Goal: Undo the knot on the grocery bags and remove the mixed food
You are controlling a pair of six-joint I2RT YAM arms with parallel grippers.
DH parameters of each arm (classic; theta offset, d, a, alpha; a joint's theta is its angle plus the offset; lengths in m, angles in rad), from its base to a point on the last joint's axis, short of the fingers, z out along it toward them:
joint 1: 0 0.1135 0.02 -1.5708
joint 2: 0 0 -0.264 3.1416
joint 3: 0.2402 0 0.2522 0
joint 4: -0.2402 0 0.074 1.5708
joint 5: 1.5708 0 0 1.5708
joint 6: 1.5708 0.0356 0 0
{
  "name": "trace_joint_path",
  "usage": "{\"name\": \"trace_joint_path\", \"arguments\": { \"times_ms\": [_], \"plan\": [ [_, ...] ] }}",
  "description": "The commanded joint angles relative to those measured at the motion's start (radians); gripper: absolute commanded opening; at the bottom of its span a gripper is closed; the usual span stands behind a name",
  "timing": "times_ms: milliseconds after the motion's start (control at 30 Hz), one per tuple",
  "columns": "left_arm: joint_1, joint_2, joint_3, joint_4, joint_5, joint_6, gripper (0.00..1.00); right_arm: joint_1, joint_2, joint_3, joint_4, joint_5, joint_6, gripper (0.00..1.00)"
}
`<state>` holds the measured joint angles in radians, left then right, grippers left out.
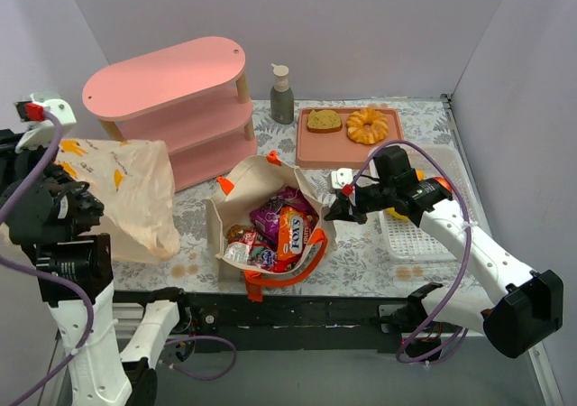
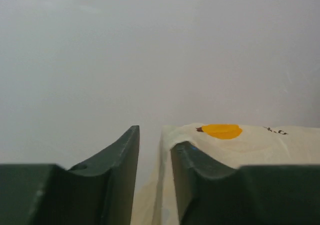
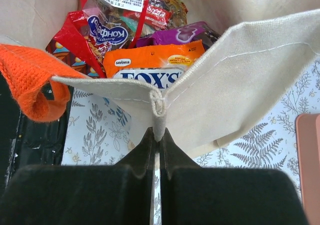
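Note:
The tan plastic bag (image 1: 126, 198) hangs lifted at the left, sagging down to the table. My left gripper (image 1: 88, 209) is at its upper edge. In the left wrist view the jaws (image 2: 157, 137) stand a narrow gap apart, and the bag's film (image 2: 240, 142) lies loose in the gap and draped over the right finger. The cream canvas tote (image 1: 261, 189) lies open mid-table, full of snack packets (image 1: 284, 226). My right gripper (image 1: 335, 209) is shut on the tote's rim seam (image 3: 158, 105); orange (image 3: 155, 65), purple (image 3: 185, 35) and red (image 3: 75, 40) packets show inside.
A pink tray (image 1: 311, 153) at the back holds a bread slice (image 1: 323, 120) and a golden pastry (image 1: 367, 124). A grey pump bottle (image 1: 282, 95) stands beside it. A pink shelf (image 1: 171, 99) fills the back left. A white mesh basket (image 1: 419, 235) lies under the right arm.

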<state>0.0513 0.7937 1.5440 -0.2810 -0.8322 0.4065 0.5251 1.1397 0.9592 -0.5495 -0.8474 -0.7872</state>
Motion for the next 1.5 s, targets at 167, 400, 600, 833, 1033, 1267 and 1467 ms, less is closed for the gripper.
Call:
{"name": "trace_joint_path", "arguments": {
  "times_ms": [167,400,600,833,1033,1267,1467],
  "plan": [
    [0.005,0.171,0.213,-0.368,0.223,-0.176,0.95,-0.016,-0.032,0.098,-0.026,0.043,0.124,0.51],
    [0.005,0.374,0.495,-0.704,0.913,-0.475,0.98,-0.016,-0.032,0.274,0.094,0.084,0.229,0.67],
    [0.005,0.336,0.381,-0.745,1.029,-0.535,0.24,-0.017,0.086,0.421,0.164,0.076,0.318,0.67],
    [0.009,0.087,0.124,-0.696,0.747,-0.425,0.00,-0.011,0.179,0.457,0.298,0.018,0.397,0.66],
    [0.007,-0.033,0.085,-0.790,0.627,-0.454,0.00,0.096,0.324,0.585,0.198,0.004,0.298,0.63],
    [0.009,0.005,0.061,-0.721,0.791,-0.517,0.89,0.213,0.434,0.602,0.039,0.042,0.184,0.61],
    [0.010,0.217,0.071,-0.413,0.912,-0.612,0.91,0.213,0.480,0.638,0.055,0.057,0.259,0.61]
  ]
}}
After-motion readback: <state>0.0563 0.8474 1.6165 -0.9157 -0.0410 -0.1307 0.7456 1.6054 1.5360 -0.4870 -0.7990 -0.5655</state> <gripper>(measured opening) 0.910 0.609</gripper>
